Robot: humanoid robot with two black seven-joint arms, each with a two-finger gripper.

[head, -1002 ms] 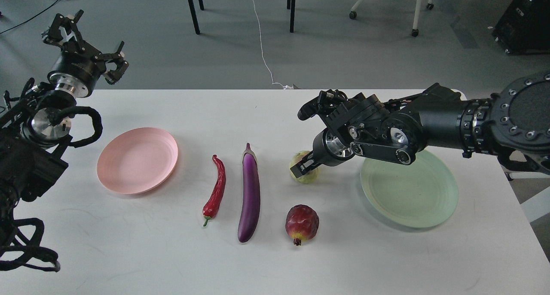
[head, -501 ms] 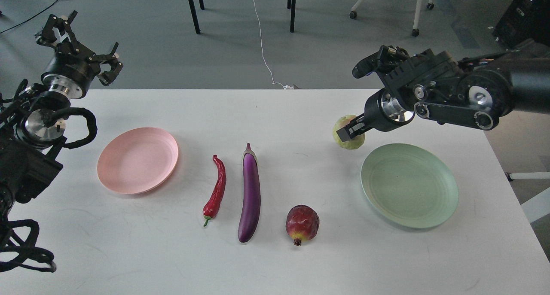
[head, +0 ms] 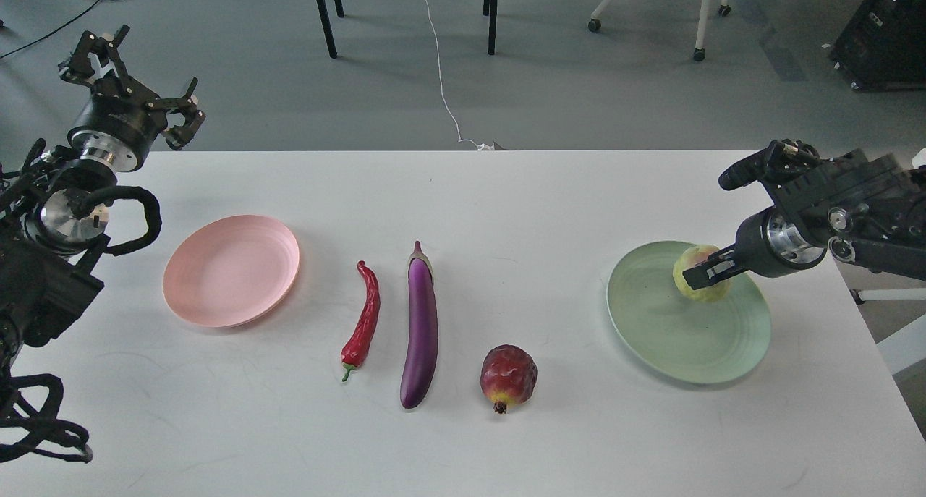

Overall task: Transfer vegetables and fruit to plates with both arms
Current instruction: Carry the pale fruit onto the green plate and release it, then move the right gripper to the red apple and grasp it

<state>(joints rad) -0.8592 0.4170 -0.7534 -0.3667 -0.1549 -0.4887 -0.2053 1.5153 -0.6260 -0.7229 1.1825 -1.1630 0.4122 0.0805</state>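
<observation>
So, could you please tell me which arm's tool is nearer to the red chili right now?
Left. The left tool is raised beyond the table's far-left corner, past the pink plate from the red chili; the right tool is farther, over the green plate.

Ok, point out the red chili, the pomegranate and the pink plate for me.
red chili [head: 366, 315], head view, middle of its curved body.
pomegranate [head: 508, 376], head view, centre of its dark red skin.
pink plate [head: 231, 270], head view, bare centre.
</observation>
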